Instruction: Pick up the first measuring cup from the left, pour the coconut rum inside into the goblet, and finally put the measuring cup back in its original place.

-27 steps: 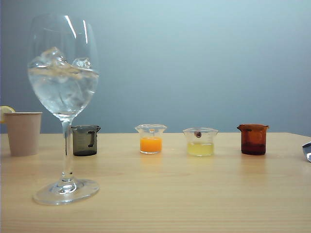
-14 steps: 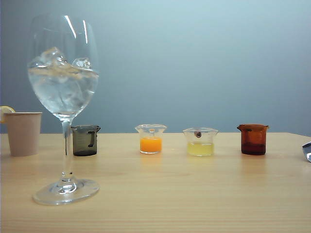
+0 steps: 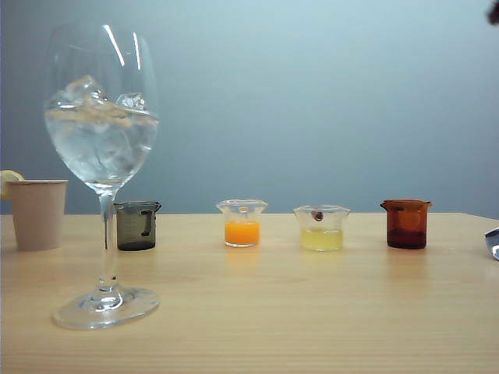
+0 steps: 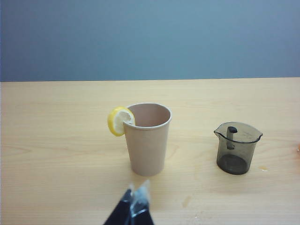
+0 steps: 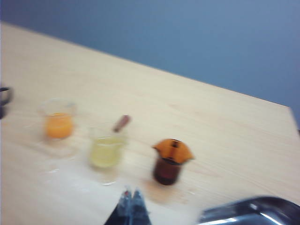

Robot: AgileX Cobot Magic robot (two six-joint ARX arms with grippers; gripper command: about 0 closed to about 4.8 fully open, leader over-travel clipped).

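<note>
The first measuring cup, smoky grey with a spout, stands upright on the table just behind and right of the goblet's stem. The left wrist view shows the measuring cup too; whether coconut rum is in it I cannot tell. The goblet is tall and holds ice cubes in clear liquid. My left gripper is shut and empty, well above the table in front of the paper cup. My right gripper is shut and empty, above the table short of the amber cup. That view is blurred.
A beige paper cup with a lemon slice stands left of the goblet. Right of the grey cup stand an orange-filled cup, a pale yellow one and an amber one. A metal tray lies at the far right.
A dark bit of an arm has come into the top right corner of the exterior view. Nothing on the table has moved.
</note>
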